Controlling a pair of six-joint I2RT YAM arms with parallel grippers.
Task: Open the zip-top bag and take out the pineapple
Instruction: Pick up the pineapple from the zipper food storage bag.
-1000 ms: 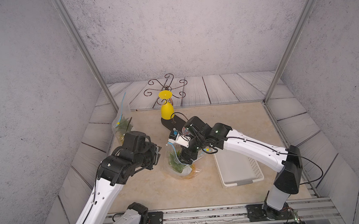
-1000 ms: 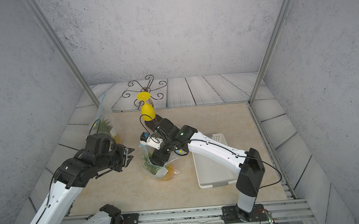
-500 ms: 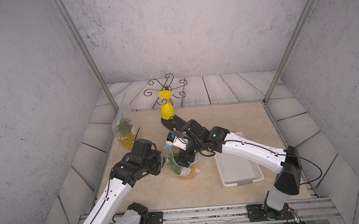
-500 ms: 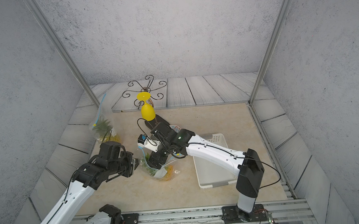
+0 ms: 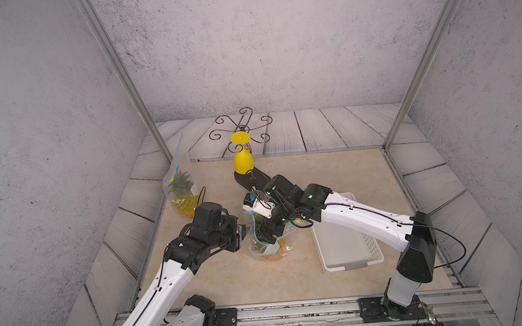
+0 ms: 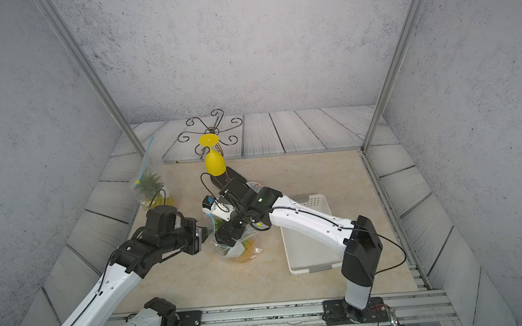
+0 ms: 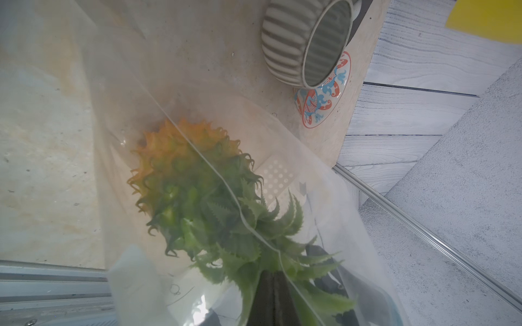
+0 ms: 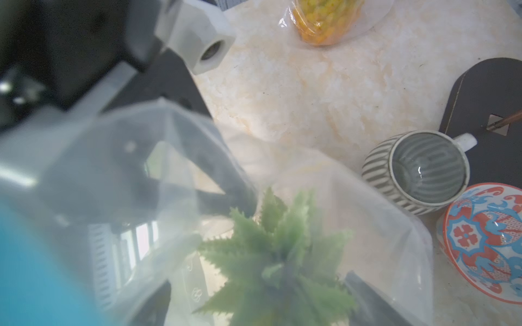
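No legible word, brand or number anywhere in view.
Zip-top bag [image 7: 319, 180]: white basket wall with grid [image 7: 275, 176] of holes seen through film, no lettering on it.
Same bag, lower film: small ring-like printed marks [image 7: 175, 289], possibly symbols, too faint to read.
Right wrist view: similar faint marks [image 8: 195, 293] on bag film, blurred.

We see rough grey walls [image 5: 276, 43] on three sides, slanted metal posts [image 5: 123, 79], grey plank flooring [image 5: 329, 127] and a beige marbled table [image 5: 333, 177], evenly lit.
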